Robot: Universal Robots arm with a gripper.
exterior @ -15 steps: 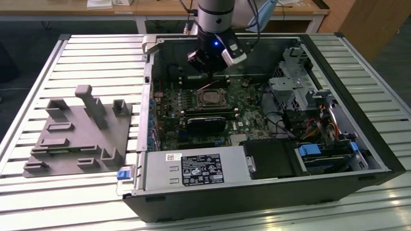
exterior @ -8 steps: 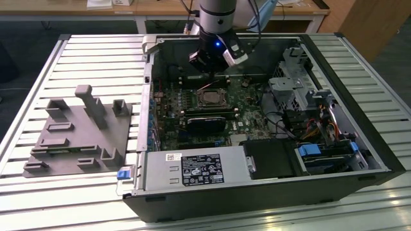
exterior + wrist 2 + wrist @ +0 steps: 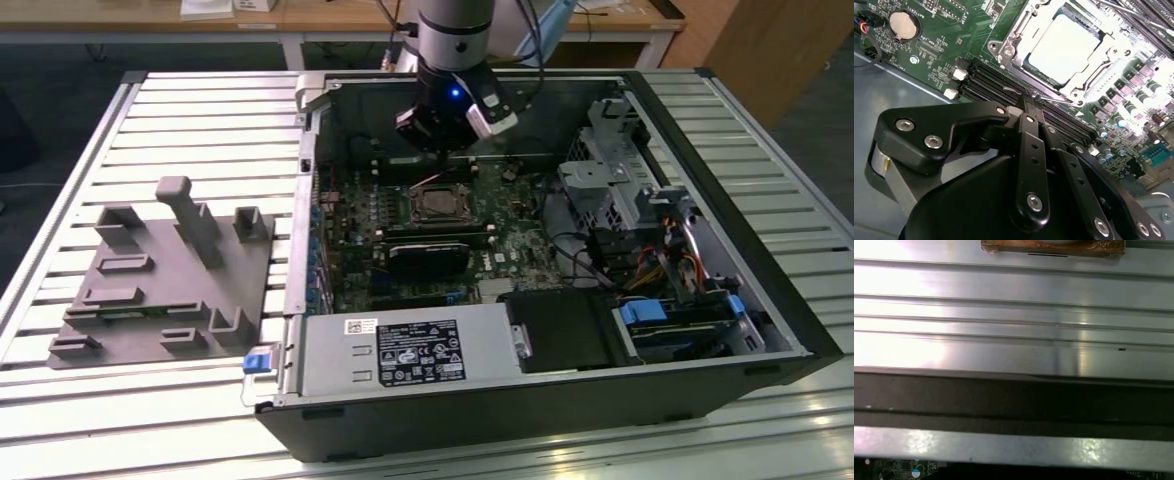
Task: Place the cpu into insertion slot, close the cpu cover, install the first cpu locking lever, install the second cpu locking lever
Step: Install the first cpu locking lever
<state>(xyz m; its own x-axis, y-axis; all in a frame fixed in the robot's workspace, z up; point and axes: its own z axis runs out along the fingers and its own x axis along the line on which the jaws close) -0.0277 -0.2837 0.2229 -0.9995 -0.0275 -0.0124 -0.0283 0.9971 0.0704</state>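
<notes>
The gripper, jaws pressed together with nothing visibly between them, hangs over the memory slots. It is just beside the one cpu, which is seated in the insertion slot mid-board under the lowered cpu cover. One coin battery lies near the board's edge.

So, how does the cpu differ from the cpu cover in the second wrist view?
The cpu is a solid plate with a plain pale top; the cpu cover is an open frame with a square window. The cover is larger and rings the cpu, which shows through that window. The cover's edges are notched; the cpu's look plain. Both are square, silvery metal.
</notes>
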